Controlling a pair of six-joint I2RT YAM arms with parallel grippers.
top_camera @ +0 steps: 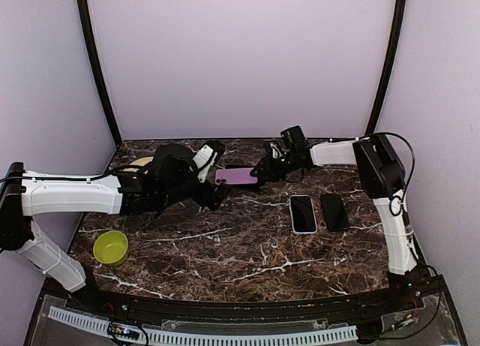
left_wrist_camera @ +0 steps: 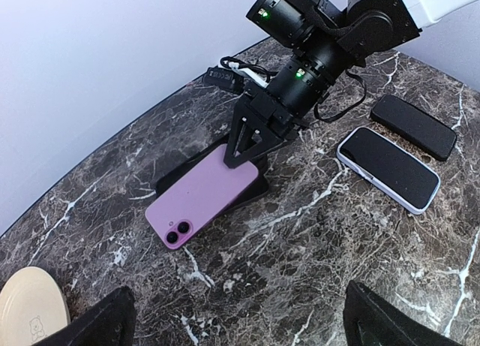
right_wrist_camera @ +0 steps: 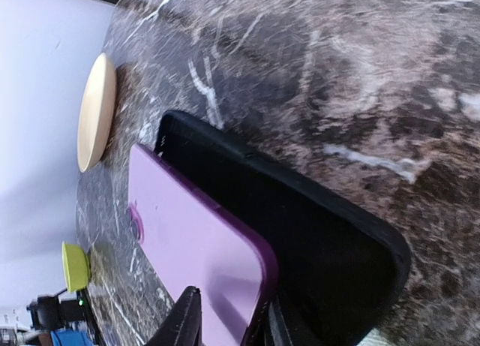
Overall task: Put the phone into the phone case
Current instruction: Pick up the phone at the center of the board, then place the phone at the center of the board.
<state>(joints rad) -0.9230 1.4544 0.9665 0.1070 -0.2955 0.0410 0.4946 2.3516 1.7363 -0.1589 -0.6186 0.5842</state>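
Between the fingers of the right pincer [left_wrist_camera: 244,154] sits one end of the purple phone [left_wrist_camera: 202,200] as they close on it, with its back and twin lenses facing up. The rest of it reaches away from that pincer, slanted across the open black phone case [left_wrist_camera: 174,179] that lies on the marble counter [left_wrist_camera: 300,248] just beneath. Facing the phone's lens end, the left pincer [left_wrist_camera: 240,325] hangs over the counter with its fingers [left_wrist_camera: 97,323] spread wide apart, while off to the right pincer's side a white-edged phone [left_wrist_camera: 388,168] and a flat black slab [left_wrist_camera: 414,126] lie next to each other.
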